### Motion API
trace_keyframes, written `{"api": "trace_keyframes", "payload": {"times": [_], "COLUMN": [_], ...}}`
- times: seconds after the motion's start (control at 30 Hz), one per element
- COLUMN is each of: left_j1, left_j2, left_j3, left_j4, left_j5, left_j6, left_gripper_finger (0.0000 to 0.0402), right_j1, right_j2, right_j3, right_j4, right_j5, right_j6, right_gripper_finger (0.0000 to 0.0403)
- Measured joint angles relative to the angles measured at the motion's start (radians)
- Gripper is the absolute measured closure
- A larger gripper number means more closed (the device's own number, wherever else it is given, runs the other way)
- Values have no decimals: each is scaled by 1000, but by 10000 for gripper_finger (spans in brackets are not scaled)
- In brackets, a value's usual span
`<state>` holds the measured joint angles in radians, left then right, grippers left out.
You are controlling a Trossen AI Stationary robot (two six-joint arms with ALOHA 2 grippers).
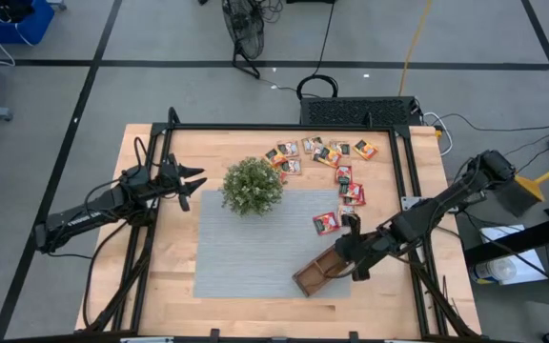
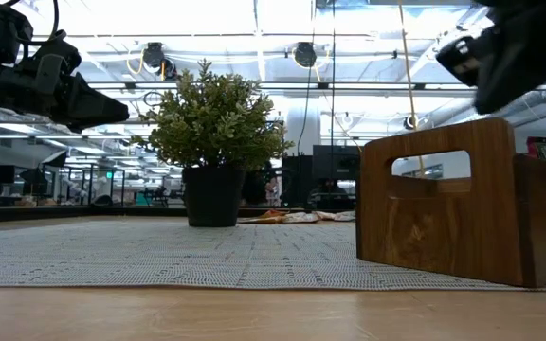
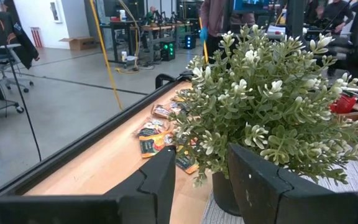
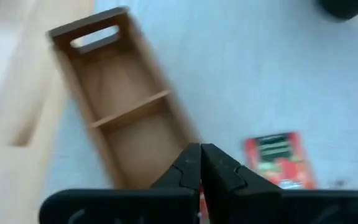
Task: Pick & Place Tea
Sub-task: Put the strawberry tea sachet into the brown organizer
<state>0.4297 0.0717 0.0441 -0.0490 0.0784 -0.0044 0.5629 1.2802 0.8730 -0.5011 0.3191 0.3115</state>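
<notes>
Right end effector [image 1: 355, 250], fingers pressed together and empty, hangs over the wooden tray [image 1: 317, 273] at lower right while light, flimsy, slippery-looking tea sachets [image 1: 327, 223] lie flat at upper right, probably best pinched by an edge; left end effector [image 1: 191, 181] waits spread

No text, brand or number can be read anywhere except the word "SENSATION" on a sachet at the right edge of the low view. The other sachets [image 1: 324, 154] on the counter [image 1: 173, 276] carry printing, and the red sachet [image 4: 278, 158] in the right wrist view shows a dark label panel, but the lettering is too small and blurred to make out. Wall signs and screens in the room behind are likewise illegible.
</notes>
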Motion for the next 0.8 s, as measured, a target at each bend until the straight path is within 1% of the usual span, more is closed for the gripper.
{"api": "trace_keyframes", "payload": {"times": [0.1,0.2,0.47,0.53,0.6,0.73,0.8], "left_j1": [0,0,0,0,0,0,0], "left_j2": [0,0,0,0,0,0,0], "left_j3": [0,0,0,0,0,0,0], "left_j4": [0,0,0,0,0,0,0], "left_j5": [0,0,0,0,0,0,0], "left_j6": [0,0,0,0,0,0,0], "left_gripper_finger": [254,254,254,254,254,254,254], "right_j1": [-1,0,2,3,4,4,4], "right_j2": [-17,-31,-52,-52,-52,-52,-55], "right_j3": [0,0,0,0,0,0,0], "right_j4": [-3,-2,11,11,11,-7,-43], "right_j5": [71,99,92,47,-12,-133,-141], "right_j6": [-38,-48,-5,17,44,94,120], "right_gripper_finger": [403,403,402,396,381,333,308]}}
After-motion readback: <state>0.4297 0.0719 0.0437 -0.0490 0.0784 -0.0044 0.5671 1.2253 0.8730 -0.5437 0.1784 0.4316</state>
